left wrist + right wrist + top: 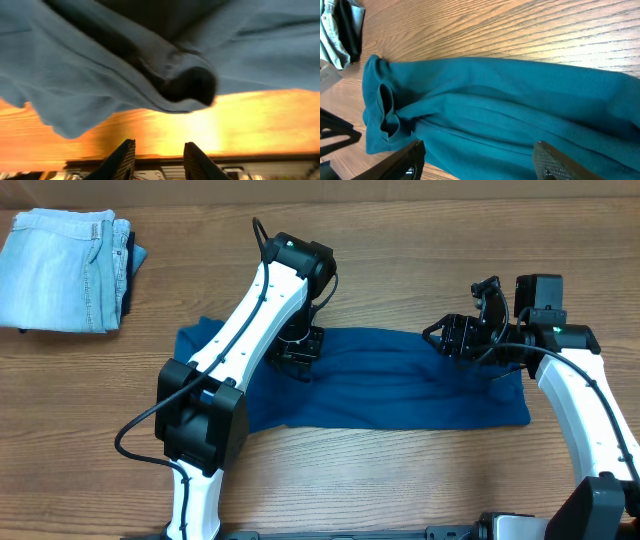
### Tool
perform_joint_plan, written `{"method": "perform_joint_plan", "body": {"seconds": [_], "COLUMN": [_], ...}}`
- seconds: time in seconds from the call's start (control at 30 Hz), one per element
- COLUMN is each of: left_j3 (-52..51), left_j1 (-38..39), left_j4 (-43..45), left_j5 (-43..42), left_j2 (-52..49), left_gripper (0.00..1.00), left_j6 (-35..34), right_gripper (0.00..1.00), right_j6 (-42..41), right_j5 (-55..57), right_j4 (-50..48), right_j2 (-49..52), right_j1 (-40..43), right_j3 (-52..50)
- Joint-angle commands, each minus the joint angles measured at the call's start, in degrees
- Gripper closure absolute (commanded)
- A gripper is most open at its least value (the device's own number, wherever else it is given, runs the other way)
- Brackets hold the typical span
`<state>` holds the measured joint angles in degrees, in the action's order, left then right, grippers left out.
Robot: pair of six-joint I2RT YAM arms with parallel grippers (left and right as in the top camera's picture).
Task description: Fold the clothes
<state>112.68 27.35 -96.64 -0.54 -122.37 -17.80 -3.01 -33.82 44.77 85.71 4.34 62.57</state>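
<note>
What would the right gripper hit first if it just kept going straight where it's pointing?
Most likely the teal polo shirt, whose folds fill the wrist view just beyond the open right gripper. Nothing lies between them; the wooden table comes only past the cloth. The gap's depth is unclear.

Deep teal-blue, plain and without print, across the soft knit short-sleeved polo shirt [400, 385] at centre; darker blue along its creases. Same shirt [75, 75] washed to pale grey-blue in the left wrist view, near-black in the shadowed folds.

Pale light-blue, faded in streaks, on the folded denim jeans [60, 270] at ten o'clock; a dark navy edge [135, 260] at their three o'clock side.

Warm mid-brown with fine darker grain lines on the wooden table [400, 480]; glows orange-yellow in the left wrist view.

White shells with black joints on the left robot arm [250, 310] and the right robot arm [585, 400].

Matt black on the left gripper [298, 358] and the right gripper [440, 340].
</note>
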Motion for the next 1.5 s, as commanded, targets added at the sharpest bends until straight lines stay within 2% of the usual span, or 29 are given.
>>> {"method": "perform_joint_plan", "body": {"seconds": [0.0,0.1,0.3,0.47,0.6,0.73,0.9,0.93,1.0,1.13,1.33,1.4,1.47], "left_j3": [0.42,0.39,-0.09,-4.55,-10.43,-15.19,-18.01,-18.05,-18.03,-17.99,-17.70,-17.70,-17.70], "left_j1": [-2.40,-7.15,-16.31,-17.55,-16.76,-16.68,-16.87,-16.87,-16.87,-16.87,-16.87,-16.90,-17.14], "left_j4": [1.11,6.54,14.08,18.12,22.05,24.02,24.20,23.87,23.34,21.57,16.02,17.33,20.94], "left_j5": [12.11,11.61,-7.43,-11.39,-18.43,-18.58,-18.53,-18.51,-18.47,-18.60,-17.53,-13.03,-6.12], "left_j2": [0.57,0.57,0.55,0.50,0.50,0.50,0.50,0.50,0.50,0.63,4.70,6.64,8.17], "left_gripper": [0.50,0.44,0.40,0.39,0.40,0.42,0.49,0.55,0.78,0.96,0.96,0.95,0.86], "left_j6": [-3.06,-1.20,4.59,5.79,7.54,6.82,6.86,6.88,6.91,7.37,7.93,6.21,3.80], "right_gripper": [0.27,0.27,0.28,0.28,0.28,0.28,0.28,0.28,0.28,0.29,0.30,0.30,0.30], "right_j6": [0.00,0.00,0.00,0.00,-0.02,-0.02,0.00,0.00,0.00,0.00,0.00,0.00,0.00], "right_j5": [0.31,0.31,0.28,0.28,0.28,0.28,0.31,0.31,0.31,0.33,0.33,0.33,0.33], "right_j4": [-0.11,-0.11,-0.15,-0.26,-0.24,0.17,0.33,0.33,0.33,0.33,0.35,0.31,0.26], "right_j2": [0.02,0.02,0.02,0.02,0.02,0.02,0.02,0.02,0.02,0.02,0.02,0.02,0.02], "right_j1": [-0.42,-0.42,-0.42,-0.42,-0.42,-0.42,-0.42,-0.42,-0.42,-0.42,-0.42,-0.42,-0.42], "right_j3": [0.87,0.87,0.87,0.87,0.87,0.87,0.87,0.87,0.87,0.87,0.87,0.87,0.87]}}
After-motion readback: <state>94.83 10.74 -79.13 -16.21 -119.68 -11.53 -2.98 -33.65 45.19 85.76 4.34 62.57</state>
